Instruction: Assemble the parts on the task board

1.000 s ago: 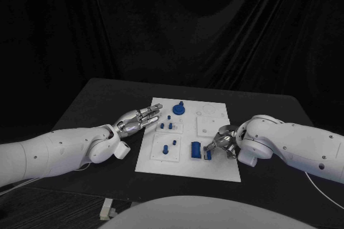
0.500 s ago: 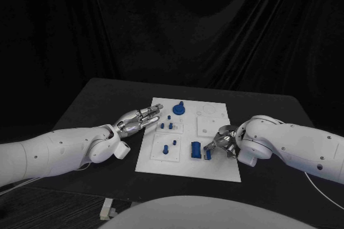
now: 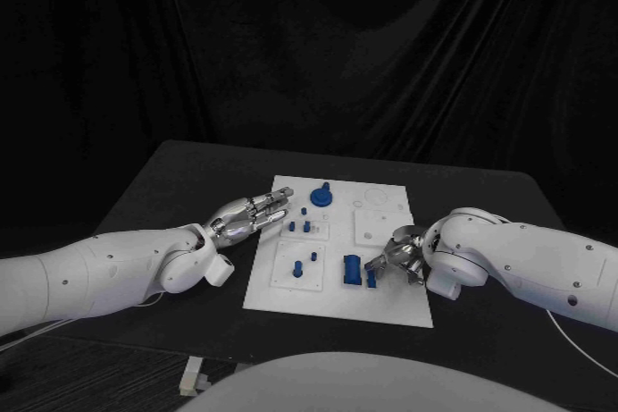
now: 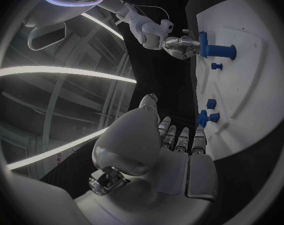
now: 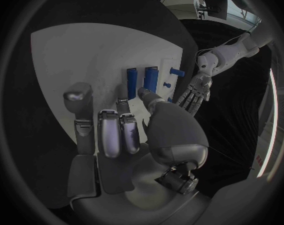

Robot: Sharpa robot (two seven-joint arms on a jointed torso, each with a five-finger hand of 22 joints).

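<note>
Right hand (image 3: pixel 402 258) at the near right of the white board (image 3: pixel 387 300), fingers close to a small upright blue part (image 3: pixel 373 278) just right of the taller blue block (image 3: pixel 352 269). Left hand (image 3: pixel 247 215) hovers at the board's left edge, fingers apart, holding nothing. Right hand is nearer.

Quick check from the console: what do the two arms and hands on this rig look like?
Both arms are bulky, smooth white shells with rounded joints and small dark dots like fasteners. The left hand and right hand are silver metal, with segmented fingers showing darker pads in the right wrist view. A thin pale cable trails beneath each arm near the picture's lower corners in the head view.
</note>
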